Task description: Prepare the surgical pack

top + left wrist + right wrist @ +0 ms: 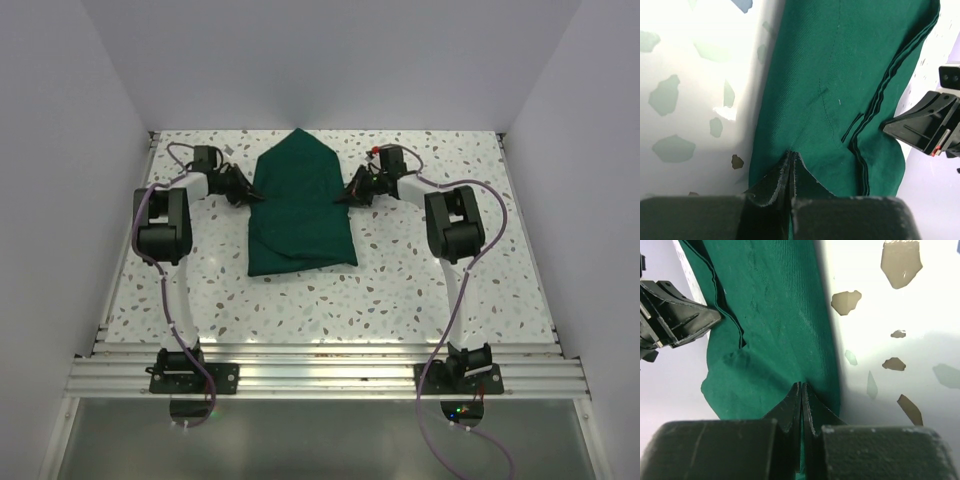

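The surgical pack (300,210) is a dark green drape lying mid-table, folded into a long bundle with a pointed far end. My left gripper (252,197) sits at its left edge and my right gripper (345,196) at its right edge, facing each other. In the left wrist view the left gripper (791,152) is shut, its tips on the green fabric (840,75), with a green sliver between the jaws. The right gripper (801,384) is shut the same way on the fabric (765,315). Each wrist view also shows the opposite gripper across the drape: right (890,127), left (715,319).
The speckled tabletop (420,290) is boxed in by white walls at the left, right and back. Aluminium rails (320,375) carrying both arm bases run along the near edge. Purple cables loop beside each arm.
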